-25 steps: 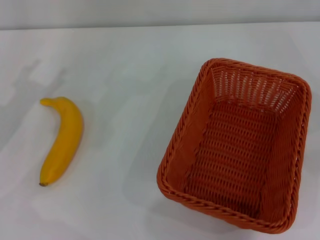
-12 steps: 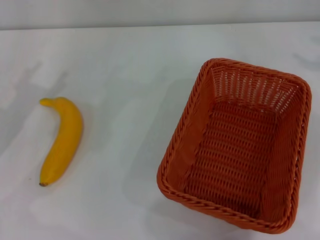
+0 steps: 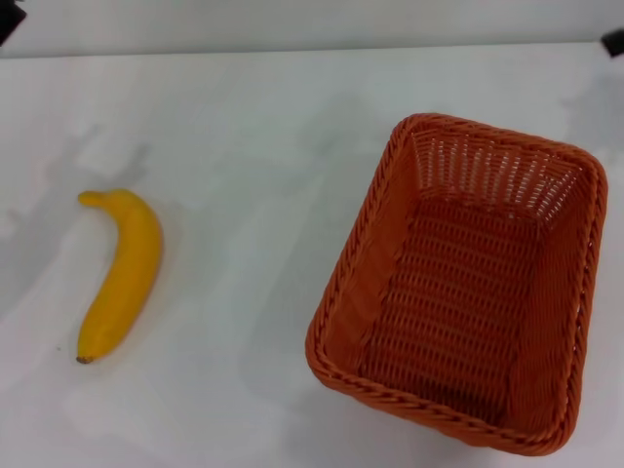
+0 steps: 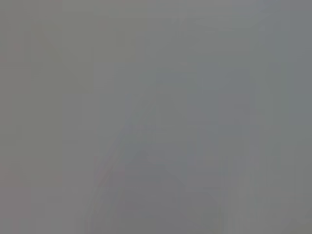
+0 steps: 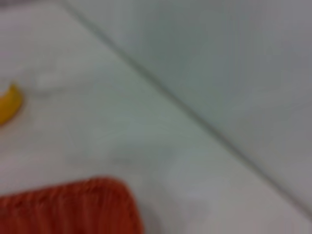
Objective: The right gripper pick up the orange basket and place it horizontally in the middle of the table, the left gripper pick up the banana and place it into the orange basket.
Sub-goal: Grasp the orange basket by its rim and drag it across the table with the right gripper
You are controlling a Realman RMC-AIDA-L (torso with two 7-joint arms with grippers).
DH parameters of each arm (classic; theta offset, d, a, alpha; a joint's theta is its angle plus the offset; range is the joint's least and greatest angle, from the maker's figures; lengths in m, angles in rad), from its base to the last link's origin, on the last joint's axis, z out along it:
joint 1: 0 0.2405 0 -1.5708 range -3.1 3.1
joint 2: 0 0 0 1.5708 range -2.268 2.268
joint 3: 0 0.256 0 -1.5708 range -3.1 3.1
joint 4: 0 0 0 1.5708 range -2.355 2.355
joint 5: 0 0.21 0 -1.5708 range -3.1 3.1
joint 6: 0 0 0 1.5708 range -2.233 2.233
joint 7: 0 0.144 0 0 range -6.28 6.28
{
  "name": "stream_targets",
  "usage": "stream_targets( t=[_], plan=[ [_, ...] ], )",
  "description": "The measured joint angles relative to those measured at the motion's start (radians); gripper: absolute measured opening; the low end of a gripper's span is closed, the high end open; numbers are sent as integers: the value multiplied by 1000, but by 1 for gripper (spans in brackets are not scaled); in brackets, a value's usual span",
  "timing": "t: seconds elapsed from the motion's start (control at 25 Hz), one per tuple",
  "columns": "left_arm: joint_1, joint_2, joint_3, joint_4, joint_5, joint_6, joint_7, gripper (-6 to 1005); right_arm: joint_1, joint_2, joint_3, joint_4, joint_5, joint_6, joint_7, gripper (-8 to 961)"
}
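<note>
Step one not started: basket (image 3: 458, 292) sits untouched on the table's (image 3: 253, 117) right side, lengthwise away from the robot, banana (image 3: 119, 273) far left; only dark corners of left gripper (image 3: 8, 18) and right gripper (image 3: 614, 41) visible, grip state can't tell; next, right must reach down to the rim.

Head view: bright, even, soft shadows on table (image 3: 253, 127); right wrist view blurred; left wrist view featureless grey
</note>
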Motion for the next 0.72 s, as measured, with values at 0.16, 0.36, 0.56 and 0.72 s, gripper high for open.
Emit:
stream_targets(
  t=[0.16, 0.36, 0.56, 0.72],
  plan=[
    [12, -1, 13, 9, -3, -22, 3, 895, 86, 50, -48, 33, -163, 19, 38, 869],
    [17, -1, 13, 31, -4, -35, 22, 895, 158, 112, -63, 79, -266, 20, 60, 869],
    [20, -1, 13, 34, 2, -44, 24, 895, 202, 150, -147, 157, -286, -12, 65, 870],
    [23, -1, 12, 44, 2, -60, 40, 895, 232, 184, -203, 209, -343, -65, 74, 870]
  ],
)
